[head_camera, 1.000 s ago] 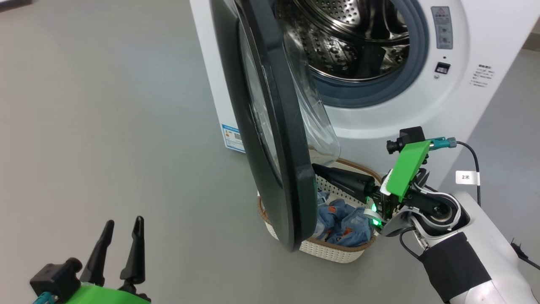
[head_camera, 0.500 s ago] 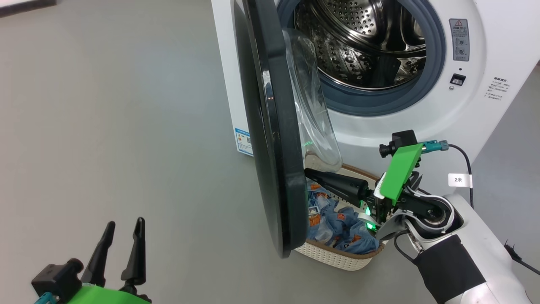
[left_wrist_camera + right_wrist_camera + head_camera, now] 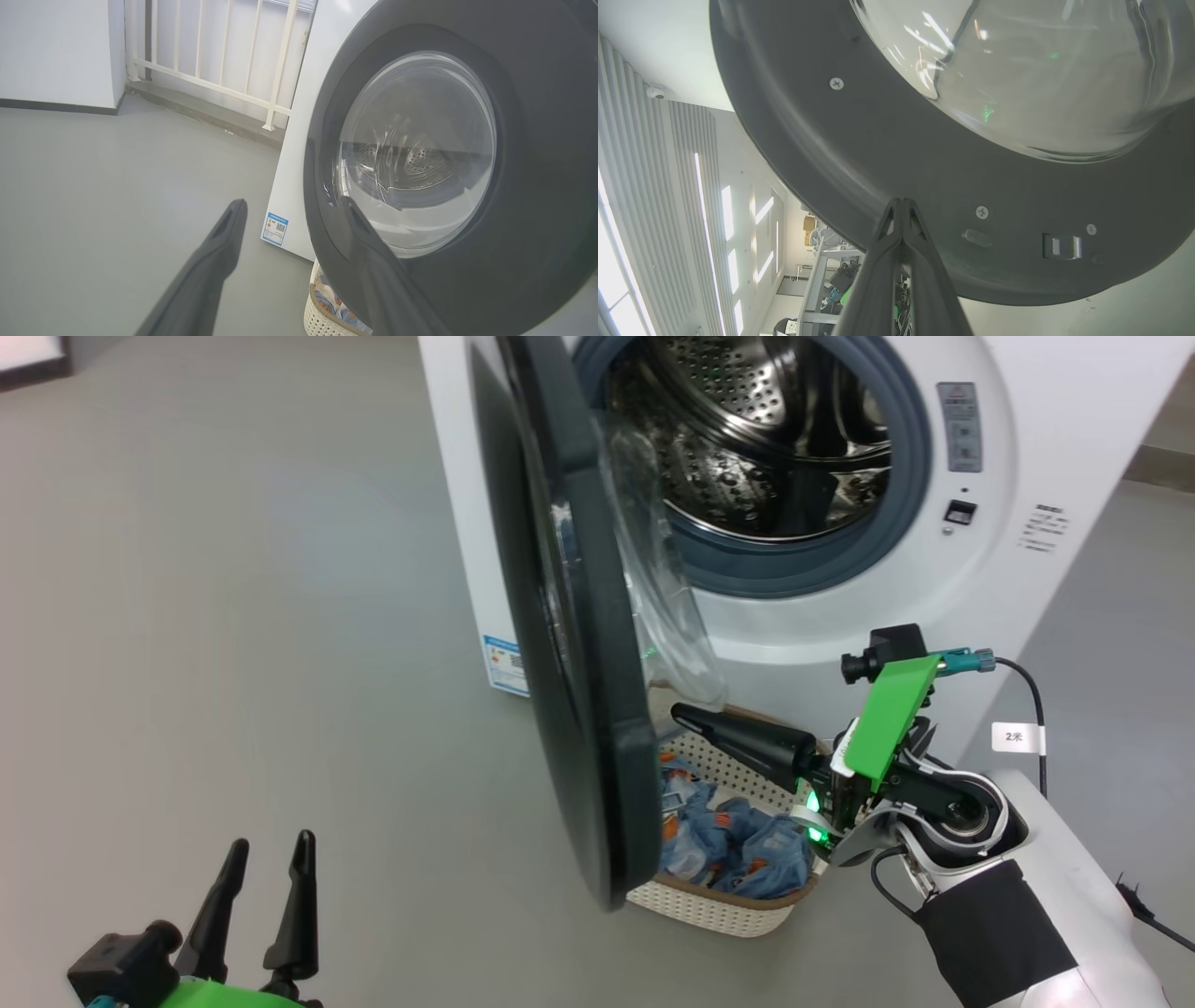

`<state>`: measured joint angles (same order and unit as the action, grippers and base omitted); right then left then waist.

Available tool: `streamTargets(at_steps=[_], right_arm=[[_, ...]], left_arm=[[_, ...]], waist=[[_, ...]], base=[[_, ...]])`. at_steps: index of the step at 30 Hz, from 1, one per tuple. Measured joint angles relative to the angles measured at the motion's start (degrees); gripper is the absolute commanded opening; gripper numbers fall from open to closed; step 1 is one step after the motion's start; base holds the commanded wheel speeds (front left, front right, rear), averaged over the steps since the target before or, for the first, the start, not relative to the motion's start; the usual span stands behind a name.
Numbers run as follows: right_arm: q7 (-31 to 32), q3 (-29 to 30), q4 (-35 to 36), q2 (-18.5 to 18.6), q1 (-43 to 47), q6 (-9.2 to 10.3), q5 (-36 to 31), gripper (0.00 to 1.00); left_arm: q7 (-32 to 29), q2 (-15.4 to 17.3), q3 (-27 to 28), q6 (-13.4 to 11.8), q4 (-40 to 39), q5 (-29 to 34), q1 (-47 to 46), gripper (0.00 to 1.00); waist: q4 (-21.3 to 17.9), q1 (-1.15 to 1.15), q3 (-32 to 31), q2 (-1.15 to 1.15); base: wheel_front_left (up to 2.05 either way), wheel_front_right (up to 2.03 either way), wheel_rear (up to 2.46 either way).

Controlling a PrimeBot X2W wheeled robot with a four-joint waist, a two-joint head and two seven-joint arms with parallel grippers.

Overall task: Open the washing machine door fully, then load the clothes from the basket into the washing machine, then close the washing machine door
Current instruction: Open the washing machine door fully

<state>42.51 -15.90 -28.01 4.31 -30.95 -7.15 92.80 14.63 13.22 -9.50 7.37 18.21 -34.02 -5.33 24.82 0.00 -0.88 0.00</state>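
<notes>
Grey floor (image 3: 233, 616) surrounds the washing machine door (image 3: 569, 663), which stands part-open and edge-on. At its inner rim the right gripper (image 3: 681, 715) points, fingers pressed together and empty; the basket (image 3: 719, 910) of clothes (image 3: 728, 840) sits at the door's foot below. Well off its outer face, the left gripper (image 3: 271, 841) gapes, empty

My head camera looks down on the washing machine door (image 3: 569, 644) edge-on. My left wrist camera faces its outer side from farther off — the right one sits close against its inner side, tilted upward. All three share that door.
</notes>
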Motion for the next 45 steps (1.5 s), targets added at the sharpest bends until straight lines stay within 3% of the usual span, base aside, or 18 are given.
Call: streamTargets(at_steps=[1, 2, 6, 15, 31, 40, 45], right_arm=[[-0.33, 0.18, 0.21, 0.01, 0.05, 0.0, -0.07, 0.52], [-0.71, 0.44, 0.52, 0.01, 0.1, 0.0, -0.11, 1.0], [-3.96, 0.77, 2.27, 0.27, 0.13, 0.0, -2.83, 1.0], [-18.59, -1.2, 7.91, 1.8, 2.5, 0.0, -14.73, 1.0], [-41.21, -5.83, 13.93, 7.39, 9.07, -0.01, -33.12, 1.0], [-48.9, -2.46, 14.6, 7.56, 15.74, -0.01, -40.21, 1.0], [-52.39, -0.13, 14.54, 6.91, 19.17, -0.01, -48.18, 1.0]], left_arm=[[0.0, -0.04, 0.03, 0.0, -0.01, 0.19, 0.0, 1.0], [0.0, -0.09, 0.05, 0.0, -0.04, 0.37, 0.01, 1.0], [0.0, -0.23, 0.11, 0.0, -0.27, 0.42, 0.03, 1.0], [0.0, -0.14, 0.88, 0.0, -1.09, 0.6, 0.08, 1.0], [0.0, -1.23, 3.44, 0.0, -2.57, 1.43, 1.4, 1.0], [0.0, -1.68, 4.57, 0.0, -3.68, 1.92, 2.3, 1.0], [0.0, -1.69, 5.35, 0.0, -4.13, 2.36, 2.35, 1.0]], waist=[[-0.41, 0.0, -0.1, 0.0], [-0.85, 0.0, -0.2, 0.0], [-2.86, 0.0, -0.53, 0.0], [-8.44, 0.0, -0.86, 0.0], [-18.78, 0.0, -0.64, 0.0], [-21.5, 0.0, -0.5, 0.0], [-22.49, 0.0, -0.26, 0.0]], base=[[0.0, 0.0, 0.0], [0.0, 0.0, 0.0], [0.0, 0.0, 0.0], [0.0, 0.0, 0.0], [0.0, 0.0, 0.0], [0.0, 0.0, 0.0], [0.0, 0.0, 0.0]])
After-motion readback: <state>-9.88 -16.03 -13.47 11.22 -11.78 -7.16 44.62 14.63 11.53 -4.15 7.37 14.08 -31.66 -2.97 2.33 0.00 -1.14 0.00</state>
